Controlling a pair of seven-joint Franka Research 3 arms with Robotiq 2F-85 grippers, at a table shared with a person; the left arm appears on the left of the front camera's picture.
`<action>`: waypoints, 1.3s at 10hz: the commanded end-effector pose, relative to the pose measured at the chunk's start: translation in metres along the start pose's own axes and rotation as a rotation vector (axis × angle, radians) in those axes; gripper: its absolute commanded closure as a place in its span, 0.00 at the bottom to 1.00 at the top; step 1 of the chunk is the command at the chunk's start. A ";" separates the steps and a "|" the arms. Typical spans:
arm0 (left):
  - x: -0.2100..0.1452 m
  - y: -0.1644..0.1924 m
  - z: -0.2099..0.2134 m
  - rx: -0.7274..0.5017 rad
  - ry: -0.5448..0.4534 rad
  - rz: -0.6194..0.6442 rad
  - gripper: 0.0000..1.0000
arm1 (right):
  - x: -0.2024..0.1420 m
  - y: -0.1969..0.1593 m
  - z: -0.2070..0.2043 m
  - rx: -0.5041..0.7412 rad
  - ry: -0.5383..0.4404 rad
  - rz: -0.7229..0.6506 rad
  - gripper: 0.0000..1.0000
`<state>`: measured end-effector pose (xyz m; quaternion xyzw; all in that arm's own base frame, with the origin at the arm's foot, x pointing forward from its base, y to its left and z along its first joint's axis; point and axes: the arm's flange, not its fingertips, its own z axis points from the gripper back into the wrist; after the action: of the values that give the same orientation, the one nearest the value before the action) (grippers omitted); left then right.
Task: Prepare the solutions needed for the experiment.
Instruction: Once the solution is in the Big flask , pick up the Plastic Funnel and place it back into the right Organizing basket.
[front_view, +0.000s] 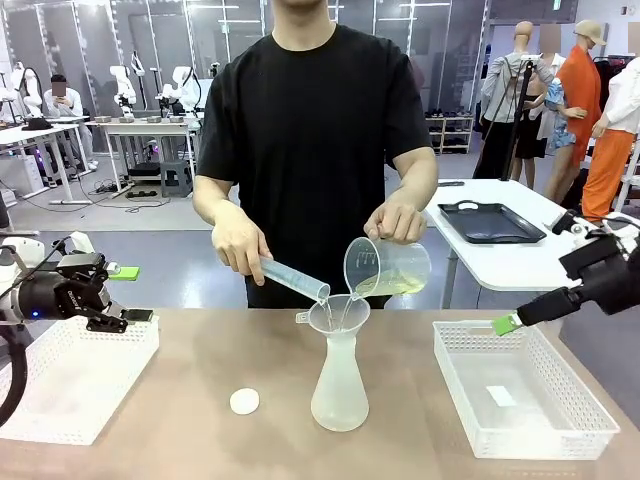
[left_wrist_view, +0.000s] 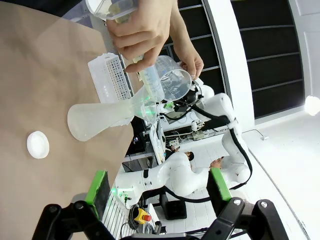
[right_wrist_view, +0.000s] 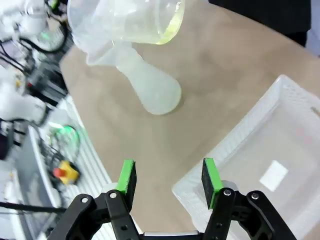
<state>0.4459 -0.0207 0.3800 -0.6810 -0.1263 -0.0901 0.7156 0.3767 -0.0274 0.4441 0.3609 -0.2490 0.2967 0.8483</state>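
Note:
A person holds a clear beaker (front_view: 388, 268) tilted over a funnel (front_view: 340, 312) that sits in a frosted conical flask (front_view: 340, 385) at the table's middle. A shallow layer of pale yellow solution (front_view: 402, 286) lies in the beaker, seen also as yellow solution (right_wrist_view: 167, 27). The person's other hand tips a graduated cylinder (front_view: 295, 279) into the same funnel. My left gripper (front_view: 132, 293) hovers open over the left basket; the flask (left_wrist_view: 100, 117) lies well ahead of it. My right gripper (right_wrist_view: 169, 182) is open and empty above the right basket's far rim.
A white basket (front_view: 70, 385) stands at the left and another white basket (front_view: 525, 395) at the right, with a white label inside. A small white round cap (front_view: 244, 401) lies on the brown table (front_view: 180, 430) left of the flask.

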 end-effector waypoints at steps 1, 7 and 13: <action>0.000 -0.002 0.000 0.006 0.007 -0.001 0.00 | 0.005 -0.032 -0.011 0.199 -0.147 -0.210 0.33; 0.000 -0.002 0.000 0.006 0.007 -0.001 0.00 | -0.023 -0.072 -0.024 0.482 -0.227 -0.505 0.33; 0.000 -0.002 0.000 0.006 0.007 -0.001 0.00 | -0.037 -0.078 -0.034 0.477 -0.231 -0.539 0.33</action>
<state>0.4459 -0.0208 0.3800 -0.6810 -0.1262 -0.0902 0.7157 0.4111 -0.0576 0.3628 0.6318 -0.1577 0.0636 0.7563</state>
